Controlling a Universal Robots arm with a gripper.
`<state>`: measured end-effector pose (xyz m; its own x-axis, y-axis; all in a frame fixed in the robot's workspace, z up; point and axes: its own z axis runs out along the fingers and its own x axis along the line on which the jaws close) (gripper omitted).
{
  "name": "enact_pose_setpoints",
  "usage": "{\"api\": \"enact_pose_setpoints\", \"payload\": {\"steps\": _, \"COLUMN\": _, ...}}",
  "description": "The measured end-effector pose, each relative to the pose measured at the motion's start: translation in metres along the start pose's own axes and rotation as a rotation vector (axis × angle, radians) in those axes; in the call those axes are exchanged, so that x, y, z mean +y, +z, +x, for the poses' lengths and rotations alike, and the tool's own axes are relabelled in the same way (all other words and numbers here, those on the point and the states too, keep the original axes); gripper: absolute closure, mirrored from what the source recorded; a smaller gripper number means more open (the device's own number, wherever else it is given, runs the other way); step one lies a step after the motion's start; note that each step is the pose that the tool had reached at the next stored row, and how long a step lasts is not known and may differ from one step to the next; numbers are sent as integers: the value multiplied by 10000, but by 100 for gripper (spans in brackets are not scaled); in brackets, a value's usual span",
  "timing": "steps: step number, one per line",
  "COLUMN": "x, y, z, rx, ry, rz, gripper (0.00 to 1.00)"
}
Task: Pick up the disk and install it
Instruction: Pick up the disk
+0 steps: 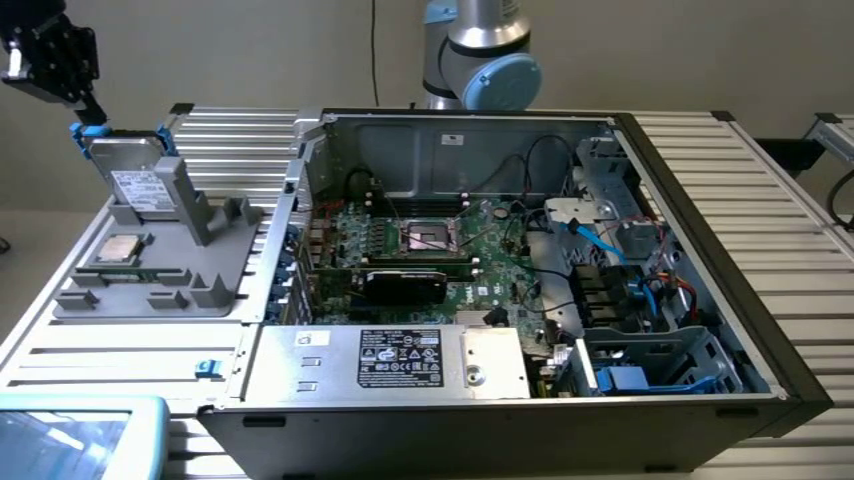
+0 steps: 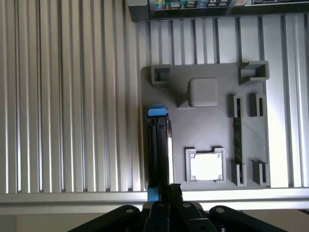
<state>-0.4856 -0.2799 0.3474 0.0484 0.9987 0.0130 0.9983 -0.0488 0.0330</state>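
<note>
gripper (image 1: pixel 86 124) clenched on the top edge of the disk (image 1: pixel 138 182), which stands upright on the grey tray (image 1: pixel 180 272).

Robotics lab: robot arm (image 1: pixel 481 60), open computer case (image 1: pixel 441 150), aluminium-profile table (image 1: pixel 747 200).

The ribbed aluminium table (image 1: pixel 747 170) carries an open computer case (image 1: pixel 454 150) at its middle. A flat grey moulded fixture (image 1: pixel 160 290) lies at the case's nine o'clock. A small blue clip (image 1: pixel 204 368) sits on the slats at the fixture's five o'clock.
</note>
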Motion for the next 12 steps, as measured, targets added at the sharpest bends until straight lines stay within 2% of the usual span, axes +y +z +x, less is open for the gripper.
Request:
{"api": "enact_pose_setpoints", "payload": {"steps": 6, "x": -15, "y": 12, "z": 12, "rx": -9, "ry": 58, "rz": 165, "gripper": 89}}
{"api": "enact_pose_setpoints", "payload": {"steps": 12, "x": -16, "y": 15, "z": 14, "rx": -13, "ry": 81, "rz": 220, "gripper": 88}}
